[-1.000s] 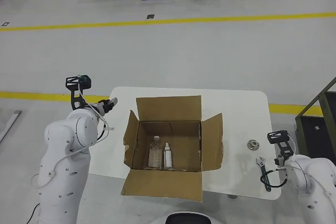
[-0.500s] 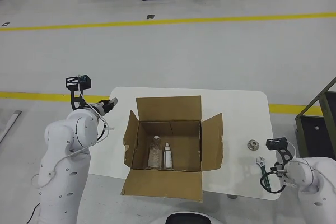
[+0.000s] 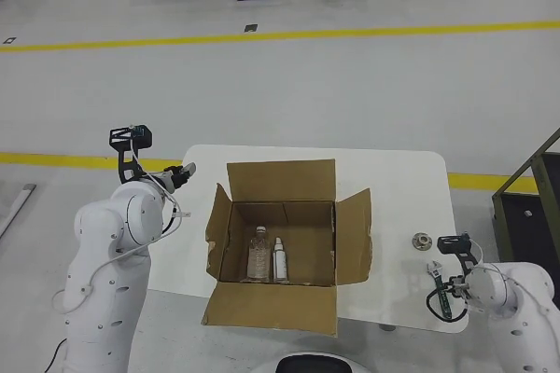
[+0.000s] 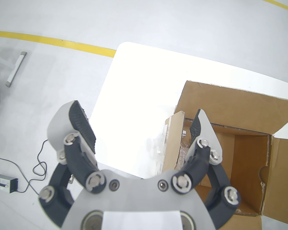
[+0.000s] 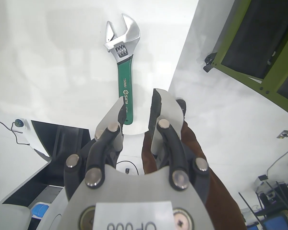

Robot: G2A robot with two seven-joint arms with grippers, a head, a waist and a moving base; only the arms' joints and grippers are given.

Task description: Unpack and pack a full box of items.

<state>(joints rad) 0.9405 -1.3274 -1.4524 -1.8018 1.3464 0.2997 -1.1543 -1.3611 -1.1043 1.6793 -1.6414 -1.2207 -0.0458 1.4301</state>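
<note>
**Cardboard box** (image 3: pixel 280 247) at mid-tabletop, top open, all four flaps folded outward. Inside, two bottles, one larger (image 3: pixel 258 254) and clear and one smaller (image 3: pixel 279 261) and white, side by side against the box floor, apparently lying flat. Rest of the box floor bare.

**Tabletop** (image 3: pixel 392 177) to the right of the box: adjustable wrench (image 5: pixel 124 82) with green handle, lying flat near the right-hand edge, head toward a small round metal part (image 3: pixel 421 241) just beyond it, the two apart.

**Right gripper** (image 5: pixel 139 99) low over the free end of the wrench handle, close to the tabletop's near edge. Fingers parted by a modest gap, grasping nothing; one fingertip just beside the handle's end, contact not clear.

**Left gripper** (image 4: pixel 137 110) held above the tabletop's left edge, beside the box's left flap. Fingers spread wide and released, nothing between them.

**Step in hand (judgement).** With two items out and two bottles not yet removed, either midway through unpacking or at the start of repacking; not decidable from these views. Right arm's placement suggestive of work on the wrench.

**Next move (judgement).** For a pick of the wrench: fingers astride the thin, flat handle, farther from its end and nearer the heavy head for balance, with care for the nearby table edge. For the bottles: a straight descent between the box walls, clear of the flaps.
</note>
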